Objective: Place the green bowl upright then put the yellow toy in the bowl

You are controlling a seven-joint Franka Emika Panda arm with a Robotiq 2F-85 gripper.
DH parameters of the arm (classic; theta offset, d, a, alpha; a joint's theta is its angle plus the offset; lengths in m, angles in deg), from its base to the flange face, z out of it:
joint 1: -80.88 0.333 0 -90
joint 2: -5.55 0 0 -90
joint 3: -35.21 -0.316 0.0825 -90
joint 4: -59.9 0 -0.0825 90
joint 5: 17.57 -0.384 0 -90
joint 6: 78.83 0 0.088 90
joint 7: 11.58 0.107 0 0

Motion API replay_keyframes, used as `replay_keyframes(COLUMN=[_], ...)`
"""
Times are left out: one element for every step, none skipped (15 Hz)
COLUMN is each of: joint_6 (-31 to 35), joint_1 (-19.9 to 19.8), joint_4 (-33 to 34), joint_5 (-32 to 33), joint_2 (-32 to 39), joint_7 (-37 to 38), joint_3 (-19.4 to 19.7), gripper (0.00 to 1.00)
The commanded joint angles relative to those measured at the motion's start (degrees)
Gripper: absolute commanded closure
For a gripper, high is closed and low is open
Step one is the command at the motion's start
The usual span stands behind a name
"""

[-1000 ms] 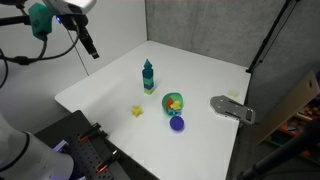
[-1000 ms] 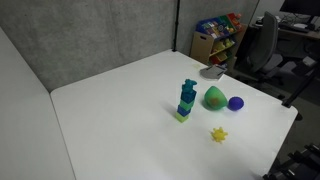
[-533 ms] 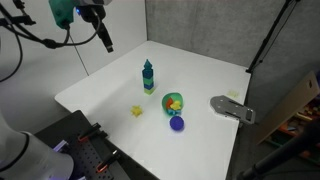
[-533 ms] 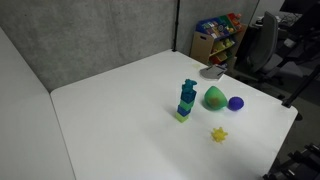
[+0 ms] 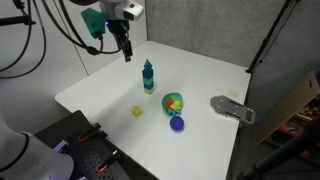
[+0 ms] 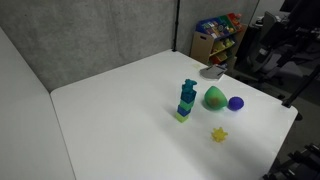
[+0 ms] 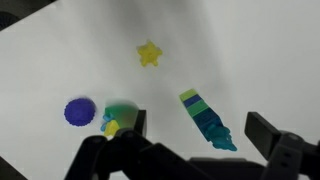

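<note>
The green bowl (image 5: 173, 101) lies tipped on its side on the white table, colourful things showing inside it; it also shows in the other exterior view (image 6: 214, 98) and the wrist view (image 7: 122, 115). The yellow toy (image 5: 137, 111) lies apart from it on the table, and is seen in an exterior view (image 6: 218, 134) and the wrist view (image 7: 149, 54). My gripper (image 5: 125, 48) hangs open and empty high above the table, near the teal tower; its fingers (image 7: 180, 150) frame the wrist view.
A tall teal tower (image 5: 148, 76) of stacked blocks (image 6: 187, 100) stands beside the bowl (image 7: 205, 118). A blue-purple ball (image 5: 177, 124) lies next to the bowl (image 6: 236, 103) (image 7: 79, 111). A grey flat tool (image 5: 232, 108) rests near the table edge.
My arm has swung from off the table's side to above the table top, closer to the teal tower. The objects have not moved.
</note>
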Motion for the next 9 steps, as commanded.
replay_keyframes(joint_6=[2.2,3.3,4.2,5.0,6.0,6.6,7.1,7.7,8.0], joint_1=[-1.1,-1.4,-1.6,-1.7,-1.9,-2.0,-2.2,-2.4,-2.7], joint_4=[3.3,3.6,3.8,4.2,4.5,4.9,5.5,6.1,6.8], joint_5=[0.5,0.4,0.1,-0.2,-0.5,-1.2,-1.9,-2.7,-3.7], joint_2=[7.9,9.6,11.4,13.0,14.7,16.3,18.1,19.5,21.0], joint_7=[-3.1,-4.1,-5.3,-6.5,-7.9,-9.4,-10.9,-12.3,-13.5], joint_3=[2.4,3.1,3.9,4.6,5.3,6.0,6.6,7.2,7.7], gripper=[0.0,0.0,0.0,0.0,0.0,0.0,0.0,0.0,0.0])
